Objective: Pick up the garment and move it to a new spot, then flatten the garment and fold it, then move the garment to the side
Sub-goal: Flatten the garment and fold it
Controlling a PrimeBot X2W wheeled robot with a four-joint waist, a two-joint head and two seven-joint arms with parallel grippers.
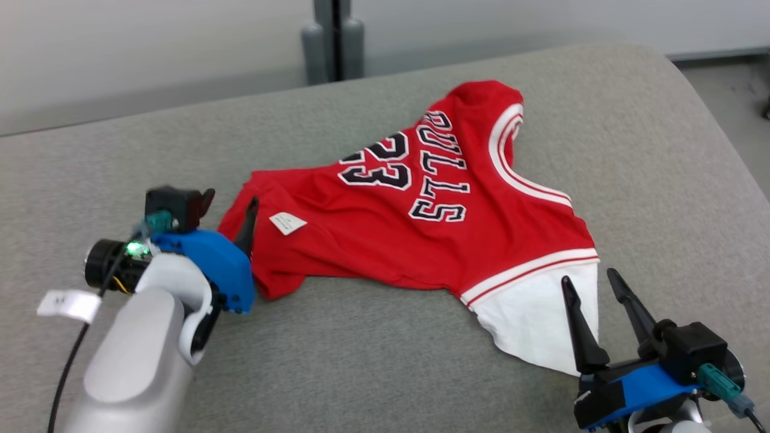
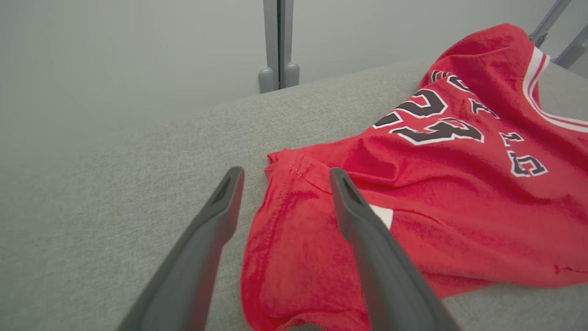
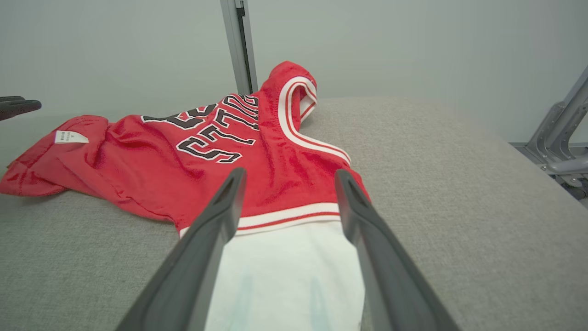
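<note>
Left gripper (image 1: 231, 201), jaws wide and empty, straddles the jersey's (image 1: 391, 240) red corner. The jersey lies crumpled on the pad (image 1: 361, 361), long axis running arm to arm. Right gripper (image 1: 588, 276), equally wide and empty, straddles its white end.

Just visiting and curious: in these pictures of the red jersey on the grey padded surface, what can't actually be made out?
- Small white label on the red-and-white basketball jersey: print too small to read.
- Jersey's underside: hidden against the grey fabric surface.
- Jersey's hem corner, head view: behind the left gripper.
- Jersey's far side, left wrist view: cut off by the right edge.
</note>
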